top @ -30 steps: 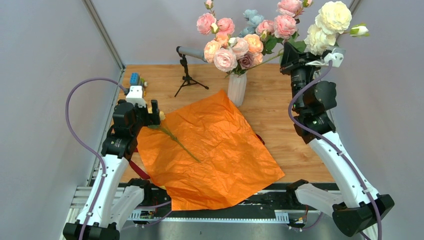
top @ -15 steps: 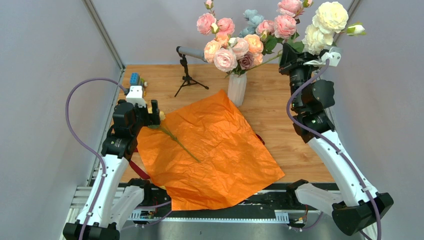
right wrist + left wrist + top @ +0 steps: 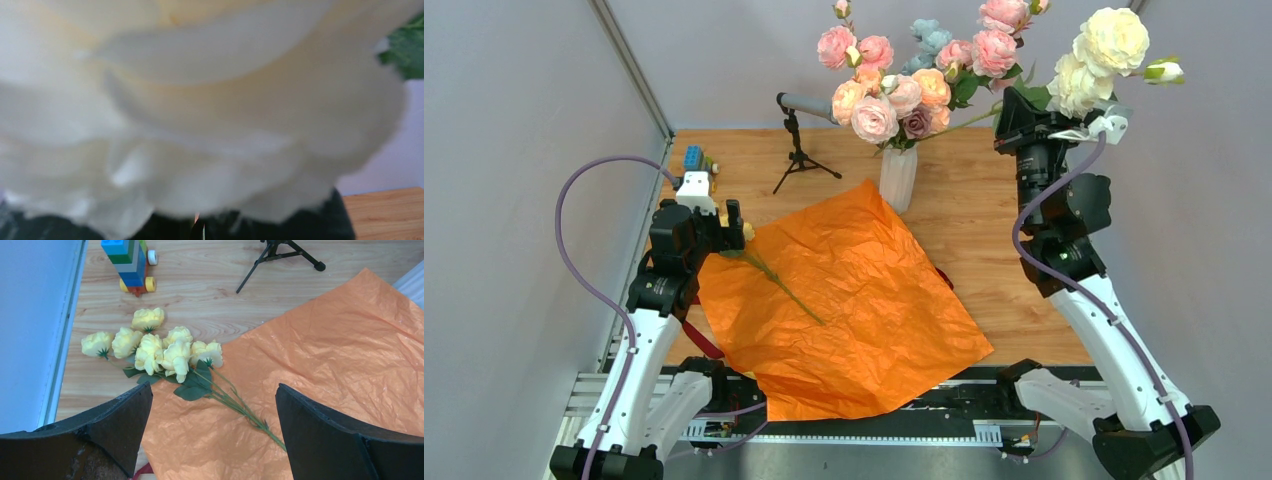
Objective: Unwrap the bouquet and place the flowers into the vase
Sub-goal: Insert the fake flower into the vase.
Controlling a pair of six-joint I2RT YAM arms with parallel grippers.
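Top external view: my right gripper (image 3: 1036,118), pinched on the stem of the cream roses (image 3: 1102,52), holds them high, right of the vase (image 3: 898,178), which holds most flowers (image 3: 894,85). Left wrist view: my left gripper (image 3: 212,395), spread wide, hovers over yellow roses (image 3: 155,347) lying at the edge of the orange paper (image 3: 340,360). They look light and floppy, best pinched mid-stem. Right wrist view: blurred cream petals fill the frame.

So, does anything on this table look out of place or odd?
Yes. One yellow flower spray lies flat at the left, heads on the table, stems on the orange paper, not in the vase. Behind it stands an unrelated toy block car.
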